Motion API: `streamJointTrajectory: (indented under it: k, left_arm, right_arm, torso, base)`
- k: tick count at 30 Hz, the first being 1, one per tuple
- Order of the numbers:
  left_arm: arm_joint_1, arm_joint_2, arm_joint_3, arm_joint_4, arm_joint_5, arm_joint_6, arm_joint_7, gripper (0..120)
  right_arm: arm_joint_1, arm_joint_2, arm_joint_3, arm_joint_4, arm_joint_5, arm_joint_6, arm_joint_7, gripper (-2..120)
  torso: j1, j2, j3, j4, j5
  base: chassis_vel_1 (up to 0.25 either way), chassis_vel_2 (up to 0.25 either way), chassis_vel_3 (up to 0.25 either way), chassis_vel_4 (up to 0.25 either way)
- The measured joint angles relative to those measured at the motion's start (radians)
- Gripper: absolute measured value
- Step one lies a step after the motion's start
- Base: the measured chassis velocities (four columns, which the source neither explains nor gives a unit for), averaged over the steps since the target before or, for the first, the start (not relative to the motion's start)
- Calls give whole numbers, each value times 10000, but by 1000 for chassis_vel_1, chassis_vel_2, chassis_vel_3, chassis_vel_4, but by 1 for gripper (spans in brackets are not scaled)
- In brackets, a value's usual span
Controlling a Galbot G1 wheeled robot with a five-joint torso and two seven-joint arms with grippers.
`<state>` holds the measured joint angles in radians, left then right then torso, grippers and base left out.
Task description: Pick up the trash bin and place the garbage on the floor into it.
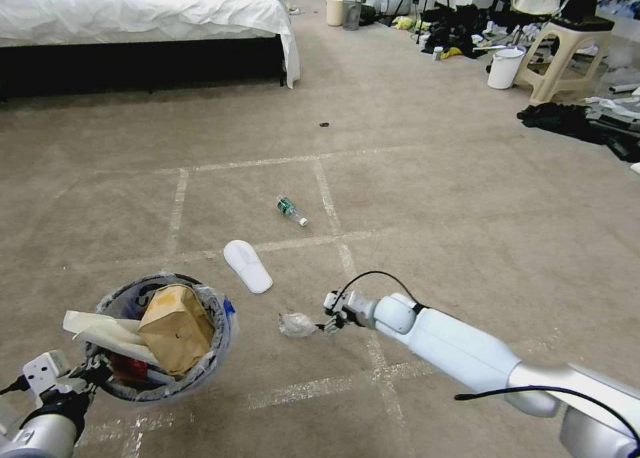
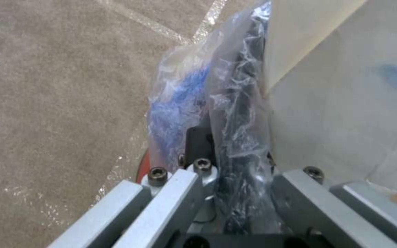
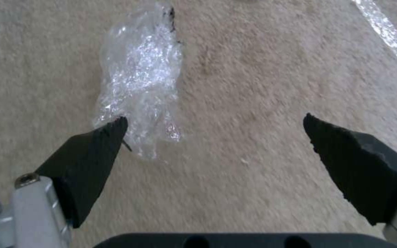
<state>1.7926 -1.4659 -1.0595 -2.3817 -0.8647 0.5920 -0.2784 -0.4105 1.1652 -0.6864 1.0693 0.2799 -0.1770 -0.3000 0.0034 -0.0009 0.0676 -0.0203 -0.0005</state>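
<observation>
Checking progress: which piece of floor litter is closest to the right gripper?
The crumpled clear plastic, right at the open right gripper; the slipper and bottle lie farther off.

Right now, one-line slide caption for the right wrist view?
Right gripper open above the carpet, one of its fingers beside a crumpled clear plastic wrapper.

No readable text; trash bin [image 1: 200,371] liner print illegible.
</observation>
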Motion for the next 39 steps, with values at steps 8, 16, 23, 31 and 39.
streamJointTrajectory:
  k: [8,16,23,31,39]
  left_arm:
    - [16,-16,4,17,36,-12,3,1]
    - [87,-52,45,16,116,-35,23,1]
    - [177,-59,34,-29,135,-110,28,1]
    - [237,-109,88,-91,215,-120,36,1]
    - [266,-134,138,-119,282,-128,50,1]
  right_arm:
    - [-245,579,22,-544,-28,225,229,96]
    - [-453,936,60,-836,-20,435,402,80]
    - [-596,1286,45,-1194,8,729,583,54]
    - [-871,1472,124,-1400,21,836,835,33]
    - [-1016,1431,251,-1460,74,1020,1083,14]
  torso:
    - [0,0,0,0,2]
    - [0,0,0,0,3]
    - [0,0,-1,0,3]
    - [0,0,0,0,3]
    - [0,1,0,0,3]
  base:
    - [0,0,0,0]
    - [0,0,0,0]
    - [0,0,0,0]
    - [0,0,0,0]
    - [0,0,0,0]
